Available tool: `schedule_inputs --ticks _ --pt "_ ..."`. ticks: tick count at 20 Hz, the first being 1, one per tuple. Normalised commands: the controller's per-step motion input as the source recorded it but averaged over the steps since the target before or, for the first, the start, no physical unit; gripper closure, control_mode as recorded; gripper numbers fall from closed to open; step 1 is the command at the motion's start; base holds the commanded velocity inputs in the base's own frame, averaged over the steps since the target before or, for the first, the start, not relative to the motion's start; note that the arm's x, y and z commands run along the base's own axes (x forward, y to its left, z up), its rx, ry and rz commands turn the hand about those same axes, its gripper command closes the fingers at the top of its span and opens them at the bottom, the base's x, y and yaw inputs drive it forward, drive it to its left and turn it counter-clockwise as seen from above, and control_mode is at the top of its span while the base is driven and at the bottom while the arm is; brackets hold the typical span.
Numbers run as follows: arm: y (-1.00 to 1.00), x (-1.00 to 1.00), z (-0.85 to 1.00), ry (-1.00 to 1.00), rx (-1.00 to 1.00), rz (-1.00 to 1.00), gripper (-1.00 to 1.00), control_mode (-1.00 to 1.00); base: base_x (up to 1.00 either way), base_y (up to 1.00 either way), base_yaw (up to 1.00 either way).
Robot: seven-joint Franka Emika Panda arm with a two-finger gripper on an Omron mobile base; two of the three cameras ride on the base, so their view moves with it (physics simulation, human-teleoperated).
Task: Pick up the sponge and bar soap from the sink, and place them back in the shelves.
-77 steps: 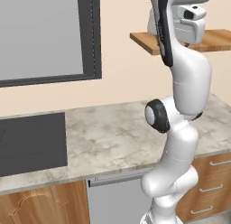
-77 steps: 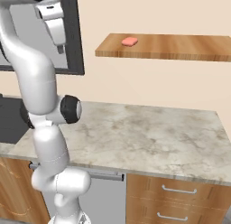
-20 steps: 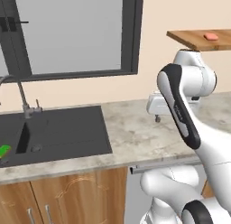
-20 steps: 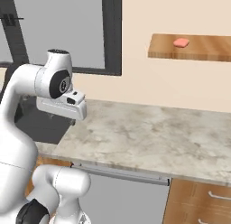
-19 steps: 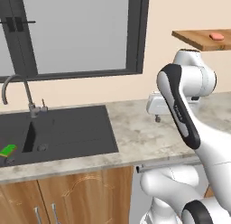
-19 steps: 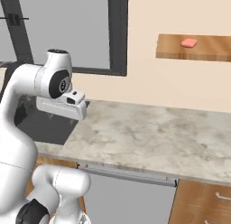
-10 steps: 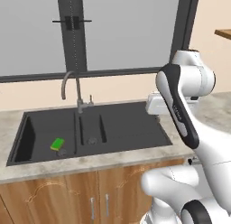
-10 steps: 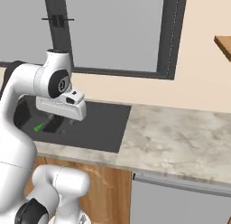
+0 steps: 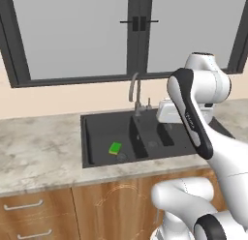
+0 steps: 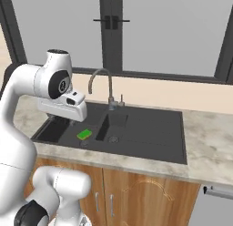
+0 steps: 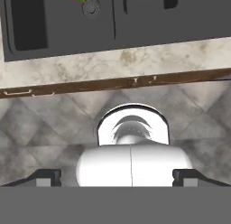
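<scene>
Sponge (image 9: 115,148): lies flat on the floor of the sink's left basin, near the middle and just beside the drain, green face up; nothing touches it.
Sink (image 9: 99,123): black double basin set into the marble worktop (image 9: 34,152), closer to the worktop's back edge than its front; the faucet (image 9: 134,89) stands at the rear, behind the divider.
Bar soap: cannot be made out in either basin.
Gripper (image 11: 117,175): jaws spread wide, holding nothing; carried high, in front of the worktop's front edge, pointing down at the floor.
Reason for pose: judged a tucked travel posture, hand kept clear of worktop and faucet.
Next step: judged to be a reach over the front edge down to the sponge.
</scene>
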Motion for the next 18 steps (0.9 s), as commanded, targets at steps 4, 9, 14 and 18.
schedule_inputs --ticks 4,9,14,18 --pt "0.0 0.0 0.0 0.0 0.0 0.0 -1.0 1.0 0.37 0.71 0.0" --pt "0.0 0.0 0.0 0.0 0.0 0.0 -1.0 1.0 0.5 0.23 0.0" --pt "0.0 0.0 0.0 0.0 0.0 0.0 -1.0 1.0 0.43 0.19 0.0" --pt "0.0 0.0 0.0 0.0 0.0 0.0 -1.0 1.0 0.32 0.26 0.0"
